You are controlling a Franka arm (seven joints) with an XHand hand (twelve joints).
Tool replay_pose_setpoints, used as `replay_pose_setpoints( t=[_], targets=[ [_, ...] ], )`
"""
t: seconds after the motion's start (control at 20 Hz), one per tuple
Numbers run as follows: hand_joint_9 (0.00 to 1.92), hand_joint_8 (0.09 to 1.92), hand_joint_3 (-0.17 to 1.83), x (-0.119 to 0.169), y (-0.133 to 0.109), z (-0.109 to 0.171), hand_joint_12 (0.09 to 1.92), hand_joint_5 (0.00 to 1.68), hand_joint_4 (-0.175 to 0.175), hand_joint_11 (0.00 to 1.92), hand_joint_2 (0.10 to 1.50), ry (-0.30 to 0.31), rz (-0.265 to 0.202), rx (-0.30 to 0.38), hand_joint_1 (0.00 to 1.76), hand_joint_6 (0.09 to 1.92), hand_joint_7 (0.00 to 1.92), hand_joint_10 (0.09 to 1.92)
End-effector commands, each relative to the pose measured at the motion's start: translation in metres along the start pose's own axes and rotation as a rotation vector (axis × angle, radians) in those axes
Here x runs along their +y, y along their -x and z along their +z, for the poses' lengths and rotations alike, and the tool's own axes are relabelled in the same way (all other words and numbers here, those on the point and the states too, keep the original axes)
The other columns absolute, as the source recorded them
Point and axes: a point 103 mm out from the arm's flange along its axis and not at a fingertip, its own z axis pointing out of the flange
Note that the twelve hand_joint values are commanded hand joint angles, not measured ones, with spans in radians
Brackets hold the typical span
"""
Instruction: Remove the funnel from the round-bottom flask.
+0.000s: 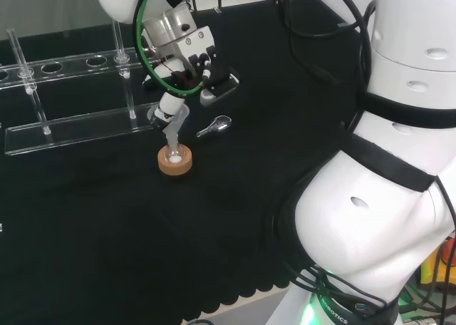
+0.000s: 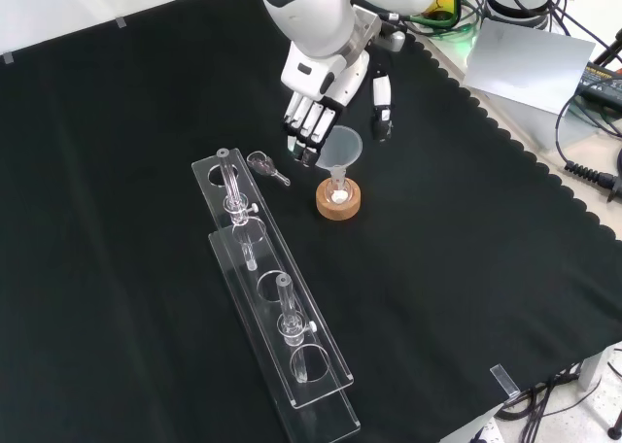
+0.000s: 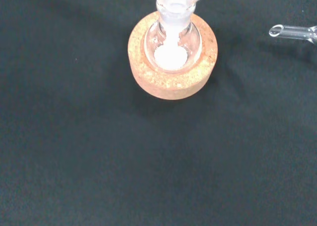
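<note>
Funnel (image 2: 341, 148) in flask (image 2: 337, 192), fingers (image 2: 309, 120) just beside its rim

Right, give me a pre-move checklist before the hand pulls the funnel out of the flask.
1. Funnel seated in the round-bottom flask: ok, its stem runs into the neck.
2. Flask resting in the cork ring: ok, upright in the front view.
3. Hand at the funnel: ok, fingers on one side of the cone, thumb on the other.
4. Fingers closed on the funnel: not yet, the hand is open.
5. Flask contents: ok, white powder lies at the bottom.
6. Nearby ware: ok, small glass piece and clear rack stand apart from the ring.
</note>
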Motion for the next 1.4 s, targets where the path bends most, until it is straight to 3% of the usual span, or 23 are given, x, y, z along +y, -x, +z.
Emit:
replay_pose_setpoints(
  t=[0.05,0.9,1.2,1.4],
  targets=[
    [0.00,0.11,-0.16,0.005,0.005,0.007,1.48,0.00,-0.054,0.16,0.91,-0.015,-0.002,-0.022,0.54,0.09,0.00,0.66],
    [0.01,0.21,-0.15,0.014,0.007,0.023,1.47,0.02,-0.058,0.12,0.92,-0.044,-0.003,-0.091,0.59,0.09,0.00,0.80],
    [0.11,0.37,-0.16,0.014,0.008,0.022,1.45,0.07,-0.061,0.12,0.93,-0.023,0.004,-0.118,0.62,0.09,0.00,0.78],
    [0.32,0.59,-0.17,0.015,0.006,0.021,1.41,0.13,-0.068,0.18,0.96,0.000,0.019,-0.141,0.66,0.09,0.09,0.72]
  ],
)
